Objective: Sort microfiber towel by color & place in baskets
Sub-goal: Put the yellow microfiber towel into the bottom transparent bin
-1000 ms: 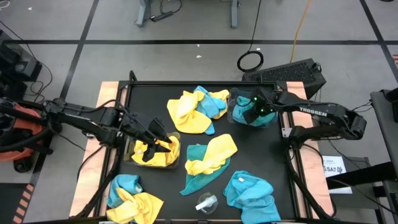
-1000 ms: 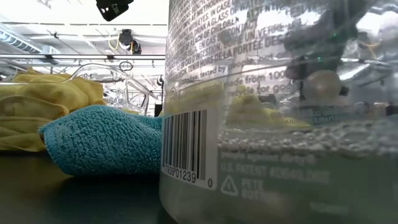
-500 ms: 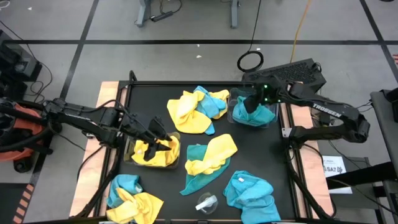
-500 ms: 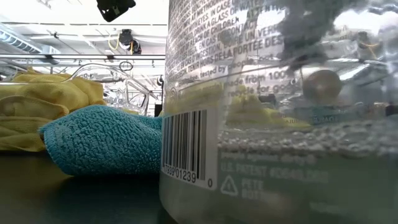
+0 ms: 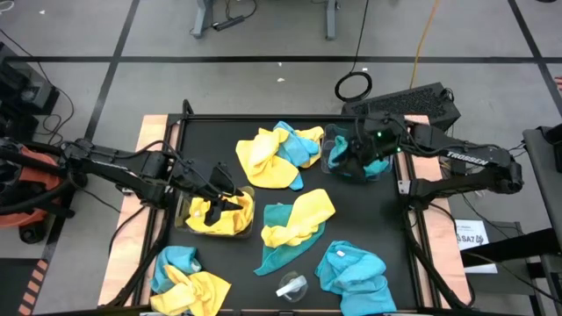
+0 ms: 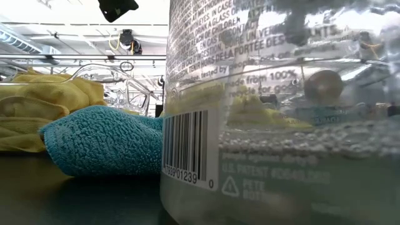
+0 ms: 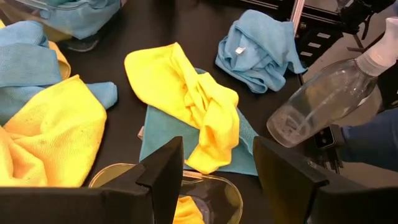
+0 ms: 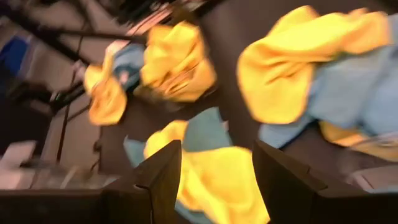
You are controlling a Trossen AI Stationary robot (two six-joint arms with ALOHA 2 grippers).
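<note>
The left basket [image 5: 186, 224] holds yellow towels [image 5: 219, 215]; my left gripper [image 5: 226, 189] hangs part open and empty well above it, its fingers over the basket's rim [image 7: 214, 186]. The right basket [image 5: 331, 163] holds teal towels [image 5: 373, 164]; my right gripper [image 5: 349, 154] is part open and empty over it, and its wrist view looks toward the mixed heaps [image 8: 292, 68]. Loose towels lie on the black table: a yellow and teal heap [image 5: 277, 154] at the far middle, a yellow towel on a teal one [image 5: 294, 224] in the centre.
A yellow and teal heap [image 5: 184, 276] lies at the near left, a teal heap [image 5: 351, 268] at the near right. A clear plastic spray bottle [image 5: 291, 285] stands at the near edge and fills the low view [image 6: 281, 125].
My right gripper has risen well up from the teal towels in the right basket and turned about toward the table's left; the towels stay in the basket. My left arm has kept still.
</note>
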